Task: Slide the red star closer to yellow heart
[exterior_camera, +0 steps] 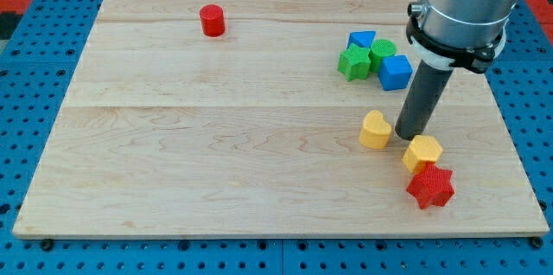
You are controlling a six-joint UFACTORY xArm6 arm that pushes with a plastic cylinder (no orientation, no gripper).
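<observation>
The red star lies near the view's bottom right, touching the lower edge of a yellow hexagon. The yellow heart sits up and to the left of them. My tip rests on the board just right of the yellow heart and just above-left of the yellow hexagon, apart from the red star.
A cluster at the upper right holds a green star, a blue triangle, a green cylinder and a blue cube. A red cylinder stands at the upper left. The wooden board has its right edge close to the red star.
</observation>
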